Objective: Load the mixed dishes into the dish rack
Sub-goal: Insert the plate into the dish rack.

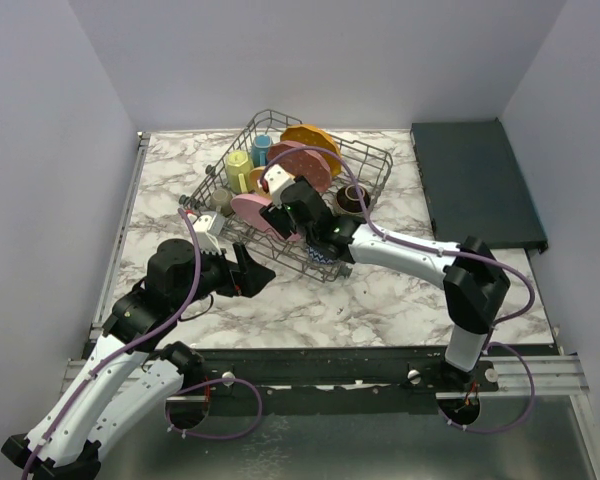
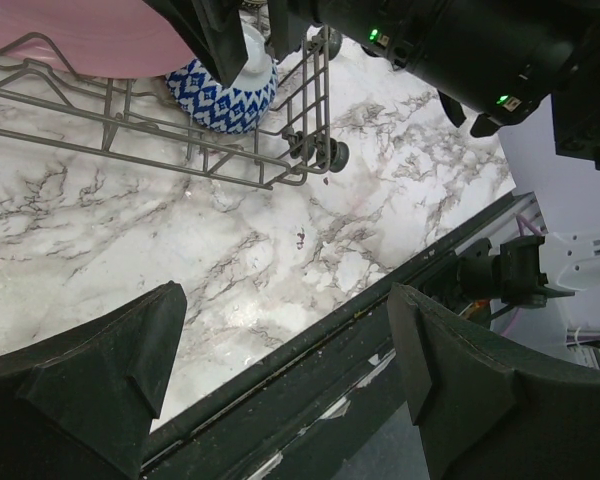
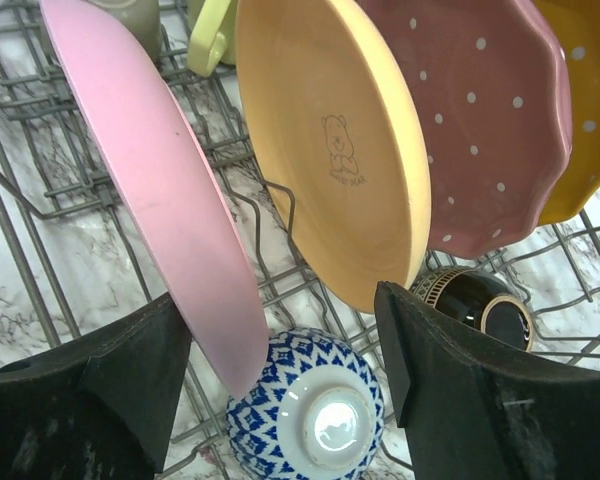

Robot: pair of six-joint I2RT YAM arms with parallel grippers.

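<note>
While both hands stand open and carry nothing, every dish that shows sits inside the dish rack point(image 1: 378, 180), which stands toward the far middle of the marble bench point(image 1: 380, 300), left of a dark tray point(image 1: 475, 180). The right hand point(image 3: 280, 335) hangs over the rack's near side with its fingers spread wide. Beneath them a blue-white bowl point(image 3: 310, 415) lies upside down on the wires, and neither finger seems to touch it. Just beside the left finger a pink plate point(image 3: 150, 180) stands on edge between the tines. Behind it come a peach plate point(image 3: 330, 150), a pink white-dotted plate point(image 3: 480, 120) and an orange plate point(image 3: 590, 100), all leaning the same way. A dark brown bowl point(image 3: 470, 300) lies upside down below them, and a yellow-green mug point(image 1: 238, 165) and a blue mug point(image 1: 262, 148) stand at the far left. The left hand point(image 2: 280, 340) hovers wide open over bare bench, just near of the rack's near corner. These pieces look like glazed ceramic: stiff, fairly heavy for their size, slick under the fingers, and likely to chip against wire or each other. A plate on edge is best pinched at its upper rim, clear of the tines and its neighbours. An upturned bowl offers its foot ring, or its outer wall taken squarely. Loading looks close to finished.
</note>
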